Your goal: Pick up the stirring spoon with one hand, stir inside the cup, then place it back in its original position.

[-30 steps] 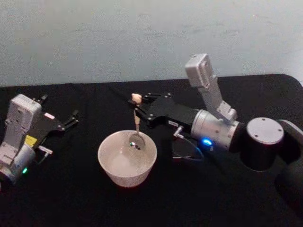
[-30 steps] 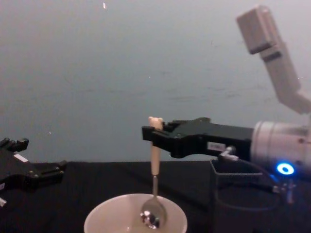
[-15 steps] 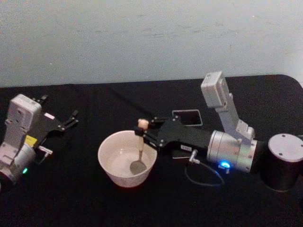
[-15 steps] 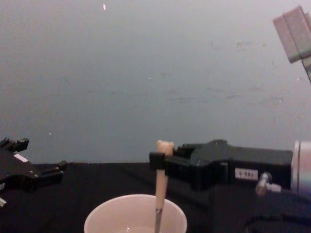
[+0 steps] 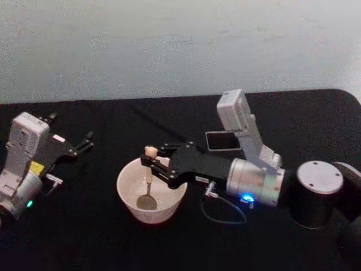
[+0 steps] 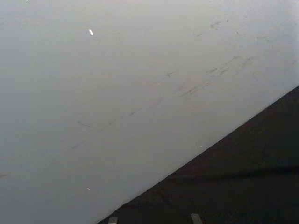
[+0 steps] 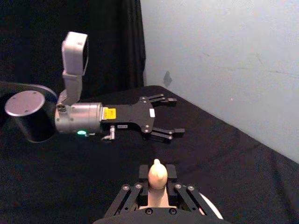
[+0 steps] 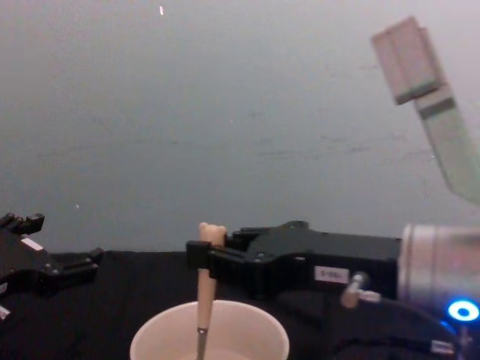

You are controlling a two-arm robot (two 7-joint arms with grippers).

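Note:
The cream-white cup stands mid-table, and its rim shows low in the chest view as the cup. The stirring spoon stands upright inside it, metal bowl down near the cup's floor, bear-head top above the rim. My right gripper reaches in from the right and is shut on the spoon's beige handle; the chest view shows this right gripper just under the bear head of the spoon. The right wrist view shows the bear head of the spoon between the fingers. My left gripper rests open at the table's left.
A dark grey square holder stands behind the right arm. A thin cable hangs in a loop from the right arm's wrist, to the right of the cup. A pale wall rises behind the table's far edge.
The right gripper has carried the spoon leftward across the cup, from the right side toward the left side. A second ago the spoon bowl hung near the far rim. The left arm stayed still.

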